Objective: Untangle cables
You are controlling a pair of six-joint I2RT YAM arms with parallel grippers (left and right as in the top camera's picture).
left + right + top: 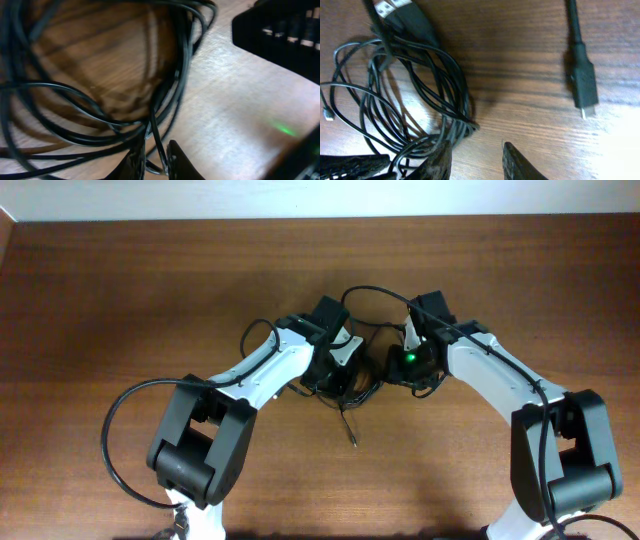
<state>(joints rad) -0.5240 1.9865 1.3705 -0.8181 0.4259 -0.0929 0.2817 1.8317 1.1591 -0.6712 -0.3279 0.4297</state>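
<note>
The cables (347,395) are thin black cords bunched in a tangle at mid-table between both arms, with one loose end (351,435) trailing toward the front. In the left wrist view the cable loops (100,115) spread over the wood. My left gripper (155,162) stands only slightly open, with one strand (156,145) running between its fingers. My right gripper (475,157) is open over bare wood, and the coiled bundle (445,107) lies against its left finger (439,161). A loose plug end (583,87) lies off to the right.
In the overhead view my left gripper (338,370) and right gripper (402,365) nearly meet over the tangle. The right arm's black body (280,30) fills the upper right of the left wrist view. A thicker robot cable (120,430) loops by the left base.
</note>
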